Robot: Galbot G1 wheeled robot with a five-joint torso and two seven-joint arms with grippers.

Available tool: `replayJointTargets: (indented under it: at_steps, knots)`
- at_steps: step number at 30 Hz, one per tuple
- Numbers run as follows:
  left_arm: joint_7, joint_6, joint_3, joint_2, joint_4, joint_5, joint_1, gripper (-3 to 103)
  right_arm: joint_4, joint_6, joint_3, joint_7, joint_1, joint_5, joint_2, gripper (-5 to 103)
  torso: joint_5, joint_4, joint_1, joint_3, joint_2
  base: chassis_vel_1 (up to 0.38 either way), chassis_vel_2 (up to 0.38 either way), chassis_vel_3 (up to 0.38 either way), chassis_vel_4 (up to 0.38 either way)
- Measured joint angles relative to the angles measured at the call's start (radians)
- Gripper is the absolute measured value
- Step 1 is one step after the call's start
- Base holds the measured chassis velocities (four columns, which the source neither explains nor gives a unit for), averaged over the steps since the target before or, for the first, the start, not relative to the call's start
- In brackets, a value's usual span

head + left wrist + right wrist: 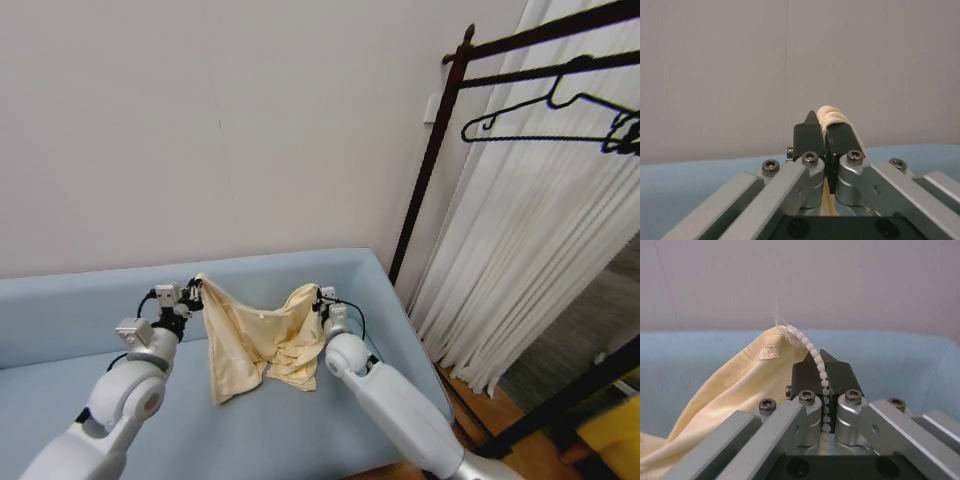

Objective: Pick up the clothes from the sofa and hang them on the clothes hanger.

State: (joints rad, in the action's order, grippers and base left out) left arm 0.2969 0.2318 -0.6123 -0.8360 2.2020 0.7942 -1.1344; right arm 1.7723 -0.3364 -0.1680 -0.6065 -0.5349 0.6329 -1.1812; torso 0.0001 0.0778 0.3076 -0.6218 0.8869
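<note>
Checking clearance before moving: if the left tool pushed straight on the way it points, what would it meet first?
Probably the wall behind the sofa: the left tool, shut on the yellow garment, aims above its backrest. The gap is hard to judge.

garment [250,340]: pale yellow, creased, white beaded trim on one edge | pose: strung by its top corners between left gripper [197,284] and right gripper [318,295], middle sagging | place: above blue sofa [300,430] seat | hanger [530,135]: black, on dark rack [432,150], well apart

Garment [250,340] over sofa [290,432], rack [429,165] at right.
</note>
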Motion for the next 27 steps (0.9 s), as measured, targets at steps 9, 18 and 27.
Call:
replayJointTargets:
  at_steps: [9,18,27]
  knots:
    - [0.022,0.000,-0.009,0.090,0.011,0.086,0.125,1,0.120,-0.056,0.033,0.018,0.166,0.157,0.101,1,-0.0001,0.0001,0.000,0.000,0.000,0.000,0.000,0.000,0.000]
    - [0.046,0.007,-0.083,0.199,-0.009,0.194,0.236,1,0.199,-0.091,0.078,0.060,0.277,0.321,0.191,1,-0.0001,0.0000,0.000,0.000,0.000,0.000,0.000,0.000,0.000]
    - [0.046,0.024,-0.155,0.279,-0.013,0.278,0.283,1,0.216,-0.111,0.109,0.102,0.404,0.461,0.257,1,0.0000,0.0001,0.000,0.000,0.000,0.000,0.000,0.000,0.000]
